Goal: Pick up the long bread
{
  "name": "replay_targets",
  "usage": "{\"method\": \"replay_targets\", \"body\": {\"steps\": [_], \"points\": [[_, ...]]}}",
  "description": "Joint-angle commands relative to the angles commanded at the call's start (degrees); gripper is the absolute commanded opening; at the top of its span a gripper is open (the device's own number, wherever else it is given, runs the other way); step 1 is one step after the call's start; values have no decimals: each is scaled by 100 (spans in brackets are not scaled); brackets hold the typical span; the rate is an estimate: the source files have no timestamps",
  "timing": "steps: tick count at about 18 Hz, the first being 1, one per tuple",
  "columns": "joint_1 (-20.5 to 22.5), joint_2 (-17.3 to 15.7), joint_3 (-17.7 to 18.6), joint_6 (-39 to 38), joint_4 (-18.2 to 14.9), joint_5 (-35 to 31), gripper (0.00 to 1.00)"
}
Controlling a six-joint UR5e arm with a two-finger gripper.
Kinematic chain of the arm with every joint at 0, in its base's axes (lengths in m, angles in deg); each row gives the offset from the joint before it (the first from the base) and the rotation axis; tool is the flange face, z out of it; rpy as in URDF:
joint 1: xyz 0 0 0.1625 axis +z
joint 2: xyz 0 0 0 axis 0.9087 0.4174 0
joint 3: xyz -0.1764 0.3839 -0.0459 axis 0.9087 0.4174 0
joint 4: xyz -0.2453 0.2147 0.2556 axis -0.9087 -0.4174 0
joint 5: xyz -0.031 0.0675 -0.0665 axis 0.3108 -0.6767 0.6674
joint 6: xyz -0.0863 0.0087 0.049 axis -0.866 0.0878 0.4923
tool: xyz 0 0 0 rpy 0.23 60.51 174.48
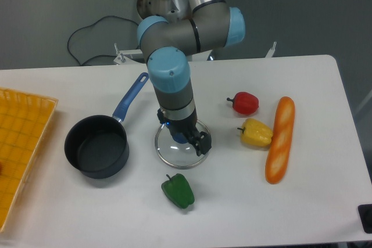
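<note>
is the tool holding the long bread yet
No, the long bread lies on the table beside the yellow pepper, while the tool hangs over the glass lid, well apart from it.

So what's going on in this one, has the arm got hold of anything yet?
Not yet. The gripper hangs over the glass lid in the middle of the table, holding nothing that can be seen; whether it is open or shut is unclear from this angle. The long bread lies untouched to the right, just right of the yellow pepper, with a red pepper behind. A green pepper lies in front of the lid, and a dark pot stands left.
</note>
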Motion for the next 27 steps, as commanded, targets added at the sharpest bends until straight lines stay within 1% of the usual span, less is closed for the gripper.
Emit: {"method": "replay_targets", "body": {"steps": [2,4,8,10,14,17,19,21,24,27], "points": [[27,8,-9,-27,9,0,100],[141,43,-9,-36,9,0,100],[606,140,-61,-10,9,26,100],[817,306,-201,-45,9,105,100],[1213,684,-605,-36,9,123,100],[1459,965,-764,-36,9,184,100],[1547,1211,-948,-36,9,185,100],[1635,1300,-1011,7,9,193,100],[1706,1519,-1195,16,9,193,100],[1750,1617,-1274,139,9,193,100]]}}
